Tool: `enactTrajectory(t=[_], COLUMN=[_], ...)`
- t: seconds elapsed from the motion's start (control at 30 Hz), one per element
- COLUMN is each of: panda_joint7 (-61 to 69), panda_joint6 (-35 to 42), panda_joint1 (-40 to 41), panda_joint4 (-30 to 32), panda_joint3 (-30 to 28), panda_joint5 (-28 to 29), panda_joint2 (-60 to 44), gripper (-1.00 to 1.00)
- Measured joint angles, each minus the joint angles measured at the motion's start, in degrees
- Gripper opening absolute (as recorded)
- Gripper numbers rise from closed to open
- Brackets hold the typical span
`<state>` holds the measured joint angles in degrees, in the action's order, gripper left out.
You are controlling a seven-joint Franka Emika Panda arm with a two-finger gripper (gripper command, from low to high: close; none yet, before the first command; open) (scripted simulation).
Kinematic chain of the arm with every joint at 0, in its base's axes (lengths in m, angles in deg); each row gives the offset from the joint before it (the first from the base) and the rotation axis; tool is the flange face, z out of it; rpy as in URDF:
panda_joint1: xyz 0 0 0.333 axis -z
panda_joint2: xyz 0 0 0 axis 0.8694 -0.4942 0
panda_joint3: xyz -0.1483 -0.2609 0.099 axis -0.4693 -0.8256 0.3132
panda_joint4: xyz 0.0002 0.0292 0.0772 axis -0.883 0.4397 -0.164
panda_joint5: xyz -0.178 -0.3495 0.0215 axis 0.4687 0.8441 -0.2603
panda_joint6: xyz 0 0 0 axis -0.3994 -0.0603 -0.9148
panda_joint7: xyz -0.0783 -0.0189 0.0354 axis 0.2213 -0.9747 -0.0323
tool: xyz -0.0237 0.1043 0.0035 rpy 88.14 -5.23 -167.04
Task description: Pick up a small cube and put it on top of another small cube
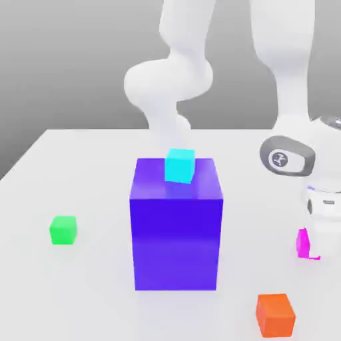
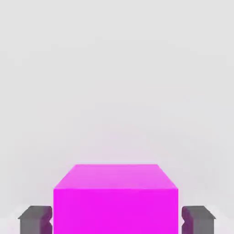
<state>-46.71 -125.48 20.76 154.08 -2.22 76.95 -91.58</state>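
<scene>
Gripper (image 2: pixel 115 219) open around the magenta cube (image 2: pixel 115 201) (apparently touching the table (image 1: pixel 80 280)), green cube (image 1: pixel 63 230) well apart.

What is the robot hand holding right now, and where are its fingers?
The hand holds nothing yet and is open around the small magenta cube, one finger beside each of two opposite side faces.

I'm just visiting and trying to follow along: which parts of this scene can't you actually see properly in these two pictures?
- Magenta cube, exterior view: mostly hidden behind the white hand.
- Gripper open around that cube, hand view: the fingers are cut off by the picture's edge.
- Whether the cube has left the table: cannot tell.
- Orange cube, exterior view: its lower part runs to the frame's edge.
- Arm, exterior view: its upper part is cut off.
</scene>
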Motion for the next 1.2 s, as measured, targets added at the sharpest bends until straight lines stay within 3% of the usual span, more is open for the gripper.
enactTrajectory(t=[0.13, 0.27, 0.37, 0.77, 1.2], panda_joint7=[0.43, 5.10, 6.65, -5.37, -19.38], panda_joint6=[0.97, 6.83, 8.72, 11.18, 14.97], panda_joint1=[0.75, 3.81, 5.32, 29.83, 57.14], panda_joint4=[0.27, 1.98, 1.90, 2.63, 8.49], panda_joint3=[0.89, 5.32, 5.39, -7.12, -24.84], panda_joint5=[-0.52, -6.67, -9.76, -3.44, 3.95], panda_joint2=[1.18, 8.83, 12.76, 24.58, 35.86], gripper=[-1.00, -1.00, -1.00, -1.00, -1.00])
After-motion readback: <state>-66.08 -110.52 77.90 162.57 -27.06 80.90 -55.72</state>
